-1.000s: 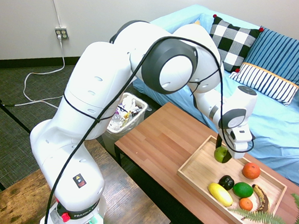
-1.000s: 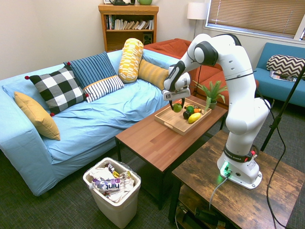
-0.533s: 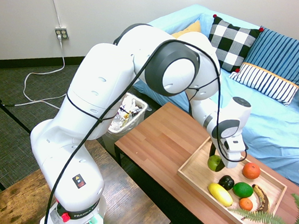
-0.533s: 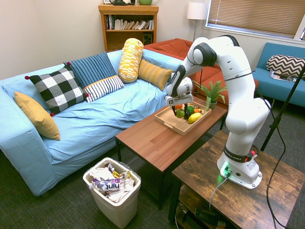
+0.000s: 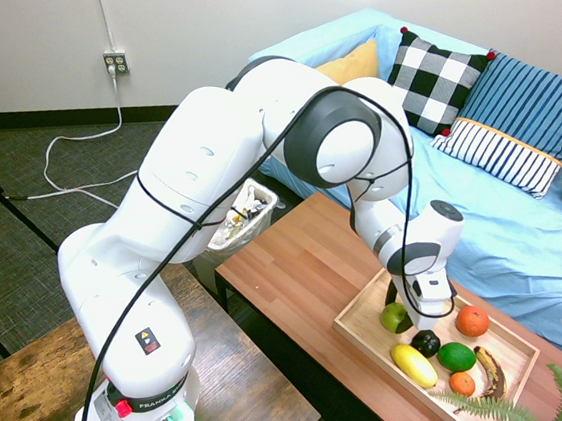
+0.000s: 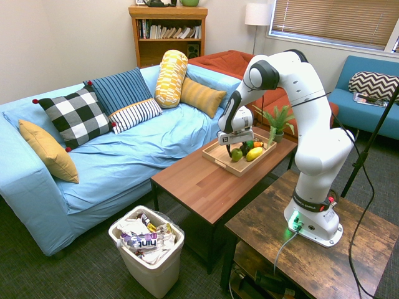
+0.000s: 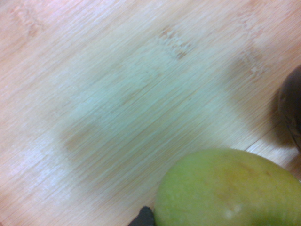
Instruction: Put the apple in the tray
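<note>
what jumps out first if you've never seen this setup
The big white arm dominates, bent down over the pale wooden tray on the brown coffee table, its gripper shut on a yellow-green apple low inside the tray's near corner. Next to it in the tray lies a bright cluster: an orange, a yellow fruit, a dark green one and a blackened banana. Behind, a light blue sofa carries patterned cushions.

Around me: a blue sofa [image 6: 124,149] with checked [image 6: 73,117], striped [image 6: 121,92] and yellow [image 6: 171,78] cushions, a brown coffee table [image 6: 209,180], a bin [image 6: 146,248] on dark carpet [image 5: 27,234]. A bookshelf [image 6: 167,34] and lamp [image 6: 257,14] stand by pale walls; blinds [image 6: 336,22] cover the window.
</note>
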{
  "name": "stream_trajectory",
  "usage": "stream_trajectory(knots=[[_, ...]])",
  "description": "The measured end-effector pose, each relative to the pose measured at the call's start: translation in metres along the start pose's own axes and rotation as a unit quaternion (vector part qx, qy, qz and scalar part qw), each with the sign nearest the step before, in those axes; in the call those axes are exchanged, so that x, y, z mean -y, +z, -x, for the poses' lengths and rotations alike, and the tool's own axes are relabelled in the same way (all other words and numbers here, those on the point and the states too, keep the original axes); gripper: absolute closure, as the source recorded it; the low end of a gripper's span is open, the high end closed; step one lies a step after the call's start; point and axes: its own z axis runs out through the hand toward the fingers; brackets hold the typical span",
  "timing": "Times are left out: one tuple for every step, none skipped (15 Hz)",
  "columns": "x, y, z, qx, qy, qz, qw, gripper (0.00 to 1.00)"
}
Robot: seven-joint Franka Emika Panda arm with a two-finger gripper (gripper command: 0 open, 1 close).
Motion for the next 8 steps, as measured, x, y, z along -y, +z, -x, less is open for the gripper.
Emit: stream_trajectory(knots=[[0.0004,0.0034,0.0028,0.001,-0.003,-0.001,1.000,0.00],[0.0007,0.0059,0.0049,0.002,-0.005,-0.001,1.000,0.00],[0.0007,0.0056,0.0051,0.003,-0.005,-0.002,1.000,0.00],[0.0010,0.0058,0.0063,0.005,-0.006,-0.004,1.000,0.00],[0.0011,0.0058,0.0077,0.006,-0.006,-0.005,1.000,0.00],[0.0010,0.0058,0.0093,0.007,-0.007,-0.007,1.000,0.00],[0.0005,0.0057,0.0099,0.008,-0.007,-0.008,1.000,0.00],[0.0003,0.0067,0.0119,0.010,-0.007,-0.009,1.000,0.00]])
